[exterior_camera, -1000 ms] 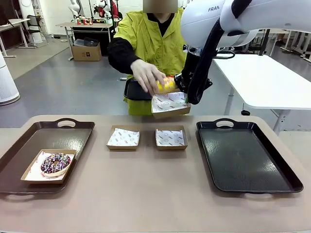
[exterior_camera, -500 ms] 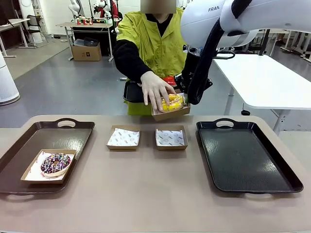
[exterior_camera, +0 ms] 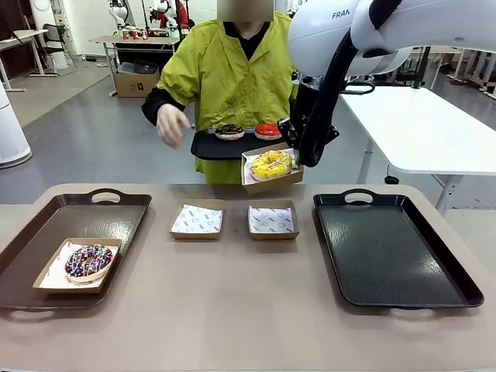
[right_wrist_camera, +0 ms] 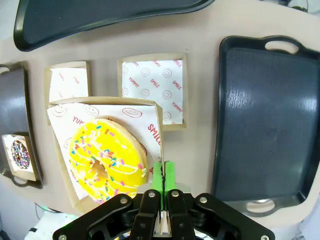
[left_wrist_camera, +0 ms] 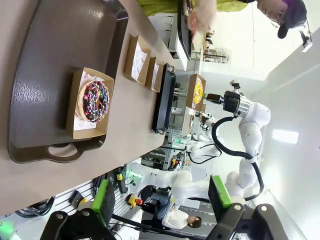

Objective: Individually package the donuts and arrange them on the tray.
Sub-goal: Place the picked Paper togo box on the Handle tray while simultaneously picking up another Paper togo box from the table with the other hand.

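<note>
The yellow donut [right_wrist_camera: 107,155] is held aloft in its box [right_wrist_camera: 156,116], pinched by the rim in the tightly closed right end effector [right_wrist_camera: 161,176] (left end effector [left_wrist_camera: 161,196] spread wide, empty), and is best carried level, then lowered flat onto the right tray [exterior_camera: 387,260].

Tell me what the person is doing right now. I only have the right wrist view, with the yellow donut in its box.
Observer: The person's hand is off the box and raised at their side. Their other arm carries a black tray.
Operator: Are there any donuts on that tray?
Observer: Two: a dark chocolate donut and a red donut.
Operator: And the left gripper?
Observer: The left gripper is open and holds nothing.
</note>
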`<control>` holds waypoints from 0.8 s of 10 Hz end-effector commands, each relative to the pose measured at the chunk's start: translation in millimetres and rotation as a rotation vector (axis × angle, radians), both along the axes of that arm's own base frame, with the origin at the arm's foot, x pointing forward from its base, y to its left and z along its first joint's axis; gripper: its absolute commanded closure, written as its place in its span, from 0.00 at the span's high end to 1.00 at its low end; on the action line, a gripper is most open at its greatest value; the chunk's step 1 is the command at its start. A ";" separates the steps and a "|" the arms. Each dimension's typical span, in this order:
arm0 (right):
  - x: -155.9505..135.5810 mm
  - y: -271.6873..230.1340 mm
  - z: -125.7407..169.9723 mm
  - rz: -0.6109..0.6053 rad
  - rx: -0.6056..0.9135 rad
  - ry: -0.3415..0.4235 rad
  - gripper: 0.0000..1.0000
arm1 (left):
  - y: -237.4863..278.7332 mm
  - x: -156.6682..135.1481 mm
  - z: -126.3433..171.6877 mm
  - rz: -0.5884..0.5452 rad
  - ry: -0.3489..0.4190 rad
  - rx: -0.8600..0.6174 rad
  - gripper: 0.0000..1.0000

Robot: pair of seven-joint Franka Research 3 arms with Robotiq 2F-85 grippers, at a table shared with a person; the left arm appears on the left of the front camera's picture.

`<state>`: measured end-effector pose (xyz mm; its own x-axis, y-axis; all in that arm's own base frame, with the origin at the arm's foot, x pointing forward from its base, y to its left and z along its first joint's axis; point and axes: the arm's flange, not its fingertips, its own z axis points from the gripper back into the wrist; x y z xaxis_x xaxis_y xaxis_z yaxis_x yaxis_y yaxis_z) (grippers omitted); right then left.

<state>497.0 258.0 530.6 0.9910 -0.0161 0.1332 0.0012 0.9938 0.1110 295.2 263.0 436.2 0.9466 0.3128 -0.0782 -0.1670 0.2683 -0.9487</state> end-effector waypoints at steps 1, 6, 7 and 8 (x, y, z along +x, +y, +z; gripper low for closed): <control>-6.3 -12.3 3.7 0.008 0.009 0.007 0.01 | -7.6 8.2 9.6 -0.010 -0.007 0.035 0.98; -83.3 -135.7 7.3 -0.021 -0.125 0.070 0.01 | -113.9 104.1 99.8 -0.152 0.099 0.395 0.98; -89.7 -156.5 -2.0 -0.059 -0.115 0.066 0.01 | -145.5 128.5 109.3 -0.173 0.115 0.477 0.98; -94.2 -172.5 -15.5 -0.084 -0.096 0.050 0.01 | -178.9 152.1 115.4 -0.190 0.132 0.538 0.98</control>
<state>404.3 93.3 530.6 0.9955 -0.0795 0.0511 0.0790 0.9968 0.0107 427.9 93.2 556.3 0.9825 0.1801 -0.0465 -0.1587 0.6809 -0.7150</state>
